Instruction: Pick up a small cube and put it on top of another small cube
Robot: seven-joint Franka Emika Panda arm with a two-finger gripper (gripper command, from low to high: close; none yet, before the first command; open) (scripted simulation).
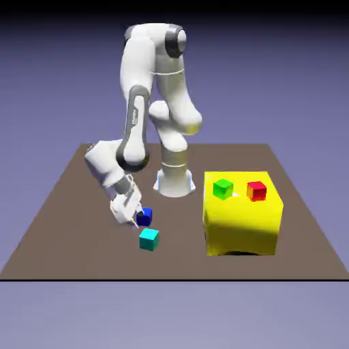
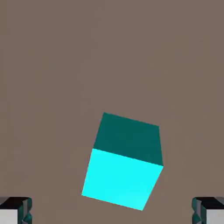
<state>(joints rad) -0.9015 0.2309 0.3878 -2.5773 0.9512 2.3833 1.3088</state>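
We find the cyan cube [image 1: 148, 239] on the brown table [image 1: 88, 245], near the front edge. Just behind it sits the dark blue cube [image 1: 144, 217]. Our gripper [image 1: 139, 219], jaws parted and holding nothing, is tilted beside both. Farther back, the arm's base [image 1: 174, 183] stands upright.

A simulated robotics lab scene: white arm [image 1: 138, 88], brown table [image 1: 88, 232], plain blue-violet backdrop [image 1: 272, 82].
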